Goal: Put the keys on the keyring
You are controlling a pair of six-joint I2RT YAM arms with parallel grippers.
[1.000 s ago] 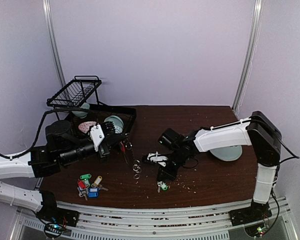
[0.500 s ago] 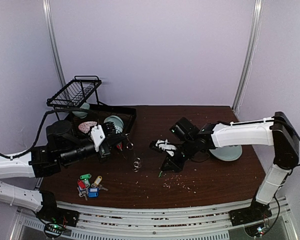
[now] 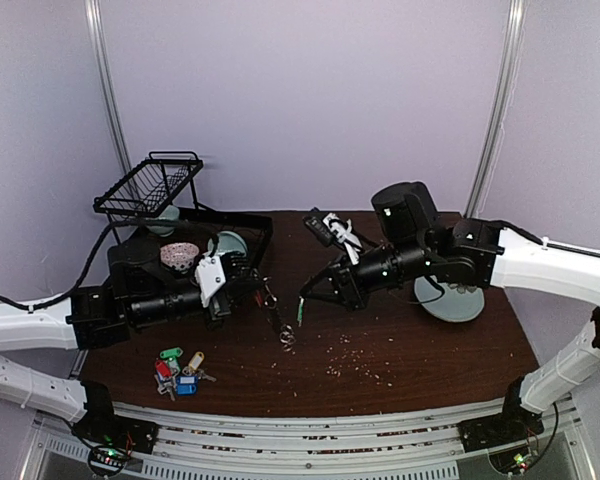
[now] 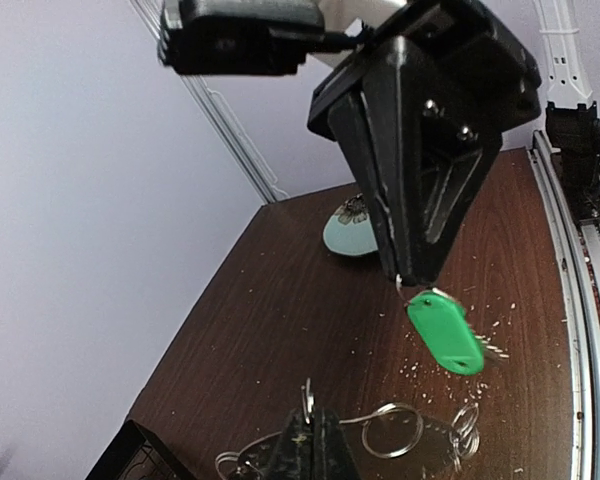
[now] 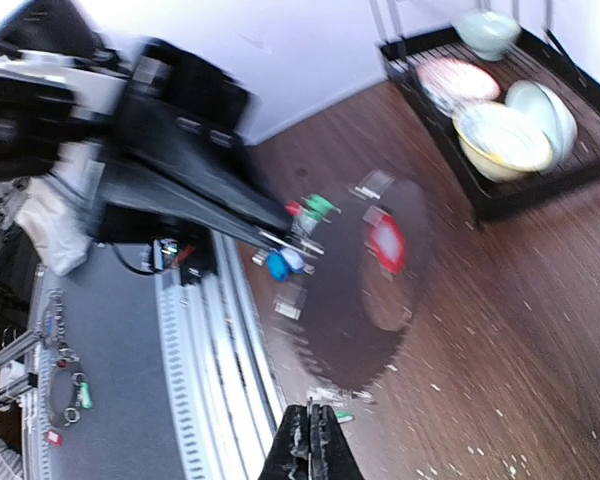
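Observation:
My left gripper (image 3: 262, 288) is shut on a wire ring of the keyring (image 3: 283, 333), which hangs from it just above the table. In the left wrist view, the closed fingers (image 4: 302, 455) pinch that ring, and small rings (image 4: 390, 430) trail to the right. My right gripper (image 3: 303, 296) is shut on the ring of a green-tagged key (image 3: 300, 312) and holds it in the air, close to the right of the keyring. The green tag (image 4: 445, 332) dangles under the right gripper's tip. More keys (image 3: 180, 370) with green, tan, red and blue tags lie in a pile at the front left.
A pale green plate (image 3: 450, 300) lies at the right. A black dish tray (image 3: 265, 228) with bowls and a wire basket (image 3: 150, 185) stand at the back left. Crumbs (image 3: 350, 362) are scattered on the brown table. The right wrist view is motion-blurred.
My right gripper has risen from the table with the green-tagged key and swung up and back. My left gripper has moved right with the keyring.

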